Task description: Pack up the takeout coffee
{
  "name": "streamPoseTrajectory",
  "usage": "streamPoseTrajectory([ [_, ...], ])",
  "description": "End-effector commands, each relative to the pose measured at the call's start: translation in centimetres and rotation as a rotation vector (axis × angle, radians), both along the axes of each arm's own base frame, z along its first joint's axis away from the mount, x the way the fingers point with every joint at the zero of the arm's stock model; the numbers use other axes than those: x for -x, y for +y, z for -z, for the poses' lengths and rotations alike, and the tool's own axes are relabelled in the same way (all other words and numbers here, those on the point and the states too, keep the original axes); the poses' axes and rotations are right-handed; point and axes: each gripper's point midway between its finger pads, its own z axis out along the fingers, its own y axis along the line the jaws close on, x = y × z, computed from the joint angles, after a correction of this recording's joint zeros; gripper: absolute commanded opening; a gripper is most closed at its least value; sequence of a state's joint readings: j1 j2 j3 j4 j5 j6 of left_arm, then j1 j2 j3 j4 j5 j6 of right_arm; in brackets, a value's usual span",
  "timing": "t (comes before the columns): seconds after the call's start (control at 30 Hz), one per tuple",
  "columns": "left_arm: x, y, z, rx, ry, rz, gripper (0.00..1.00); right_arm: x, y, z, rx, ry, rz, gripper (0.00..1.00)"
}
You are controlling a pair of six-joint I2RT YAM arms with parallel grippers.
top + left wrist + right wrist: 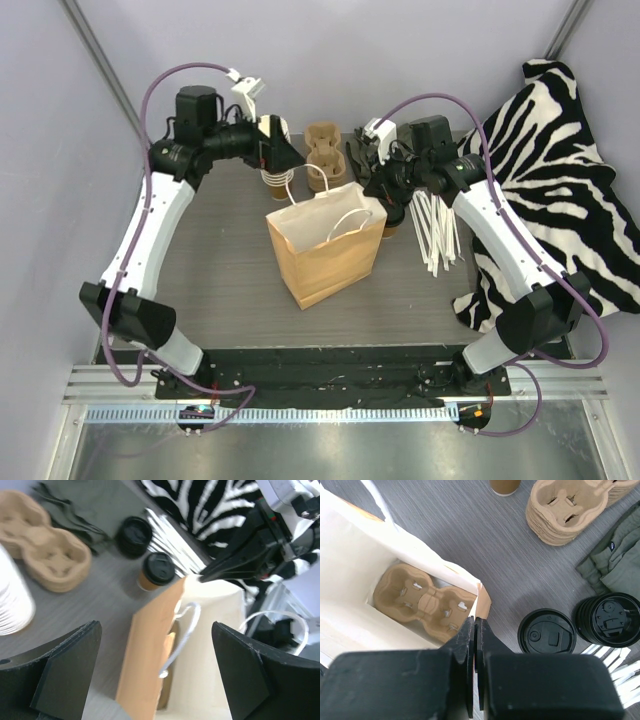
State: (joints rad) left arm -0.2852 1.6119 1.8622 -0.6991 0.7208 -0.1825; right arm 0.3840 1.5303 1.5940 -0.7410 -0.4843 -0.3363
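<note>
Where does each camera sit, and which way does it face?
Top external: high behind the robot, facing down on the table; left arm, right arm show.
Left wrist: beside the bag, facing down across it; open left claw shows.
Right wrist: above the bag's rim, facing down; shut right claw shows.
Both wrist views share the bag and coffee.

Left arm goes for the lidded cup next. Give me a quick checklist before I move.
1. Left gripper open: ok.
2. Takeout coffee upright on the table, lid on: ok.
3. Paper bag standing with its mouth open: ok.
4. Cup carrier lying flat in the bag's bottom: ok.
5. Right gripper shut at the bag's rim; whether it pinches the paper: cannot tell.
</note>
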Motion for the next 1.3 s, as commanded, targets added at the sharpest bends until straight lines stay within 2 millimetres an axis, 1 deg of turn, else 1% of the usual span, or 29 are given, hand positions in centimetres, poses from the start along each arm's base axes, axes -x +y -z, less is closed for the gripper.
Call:
streamPoseTrajectory([
  [0.0,-0.3,2.7,-5.6,0.013,-0.303,-0.092,0.93,0.2,-0.3,-1.9,-0.023,-0.042,0.023,0.01],
  [0.03,1.1,2.8,-6.2,-0.006,-0.349,-0.05,0.85,0.2,-0.3,-2.0,-0.024,-0.045,0.023,0.01],
  [0.07,2.3,2.7,-6.0,-0.034,-0.373,-0.003,0.82,0.2,-0.4,-1.9,-0.025,-0.042,0.024,0.01],
  [0.1,3.3,2.6,-5.4,-0.119,-0.477,0.088,0.79,0.2,-0.3,-1.9,-0.025,-0.041,0.026,0.01],
  [0.13,5.9,2.3,-3.8,-0.172,-0.445,0.168,0.74,0.2,-0.4,-2.0,-0.026,-0.043,0.027,0.01],
  [0.17,7.2,2.3,-3.1,-0.215,-0.461,0.218,0.72,0.2,-0.4,-1.9,-0.026,-0.04,0.025,0.01],
  [0.2,7.9,2.4,-2.0,-0.276,-0.511,0.278,0.7,0.2,-0.3,-1.9,-0.027,-0.039,0.025,0.01],
  [0.23,9.3,2.2,-1.1,-0.294,-0.491,0.323,0.66,0.1,-0.3,-2.0,-0.029,-0.039,0.026,0.01],
  [0.27,10.2,2.3,-0.2,-0.31,-0.495,0.343,0.65,0.1,-0.2,-1.9,-0.03,-0.035,0.026,0.01],
  [0.3,10.3,2.1,0.0,-0.323,-0.535,0.357,0.64,0.1,-0.1,-1.9,-0.032,-0.035,0.024,0.01],
  [0.33,10.9,1.8,0.1,-0.344,-0.569,0.36,0.64,0.1,-0.1,-1.9,-0.035,-0.032,0.023,0.01],
  [0.37,10.9,1.6,1.8,-0.369,-0.557,0.368,0.64,0.1,0.0,-1.9,-0.038,-0.031,0.023,0.01],
  [0.4,10.9,0.8,1.8,-0.379,-0.601,0.372,0.66,0.1,0.0,-1.8,-0.039,-0.028,0.023,0.01],
  [0.43,10.4,0.9,2.3,-0.414,-0.626,0.354,0.66,0.1,0.0,-1.8,-0.04,-0.023,0.023,0.01],
  [0.47,10.3,1.0,3.5,-0.438,-0.628,0.341,0.67,0.1,0.1,-1.8,-0.041,-0.023,0.02,0.01],
  [0.5,9.6,0.3,3.2,-0.44,-0.679,0.324,0.69,0.1,0.1,-1.9,-0.041,-0.028,0.02,0.01],
  [0.53,9.1,0.4,4.4,-0.476,-0.674,0.309,0.68,0.1,0.1,-1.9,-0.042,-0.028,0.019,0.01],
  [0.7,7.3,-0.3,4.4,-0.473,-0.716,0.258,0.69,0.2,0.1,-2.1,-0.047,-0.034,0.015,0.01],
  [0.8,6.7,-0.5,4.7,-0.48,-0.734,0.254,0.68,0.2,0.1,-2.1,-0.047,-0.033,0.013,0.01],
  [0.87,6.5,-0.6,4.7,-0.482,-0.745,0.253,0.68,0.2,0.1,-2.1,-0.047,-0.036,0.013,0.01],
  [0.9,6.6,-0.6,4.4,-0.477,-0.754,0.251,0.68,0.2,0.2,-2.1,-0.048,-0.035,0.01,0.01],
  [1.07,6.8,-0.9,4.5,-0.472,-0.788,0.282,0.69,0.4,0.2,-2.1,-0.05,-0.032,0.008,0.01],
  [1.2,6.2,-0.9,5.3,-0.502,-0.776,0.288,0.69,0.5,0.1,-2.3,-0.053,-0.044,0.006,0.01],
  [1.27,5.5,-0.8,5.9,-0.526,-0.764,0.273,0.69,0.6,0.1,-2.2,-0.053,-0.042,0.005,0.01],
])
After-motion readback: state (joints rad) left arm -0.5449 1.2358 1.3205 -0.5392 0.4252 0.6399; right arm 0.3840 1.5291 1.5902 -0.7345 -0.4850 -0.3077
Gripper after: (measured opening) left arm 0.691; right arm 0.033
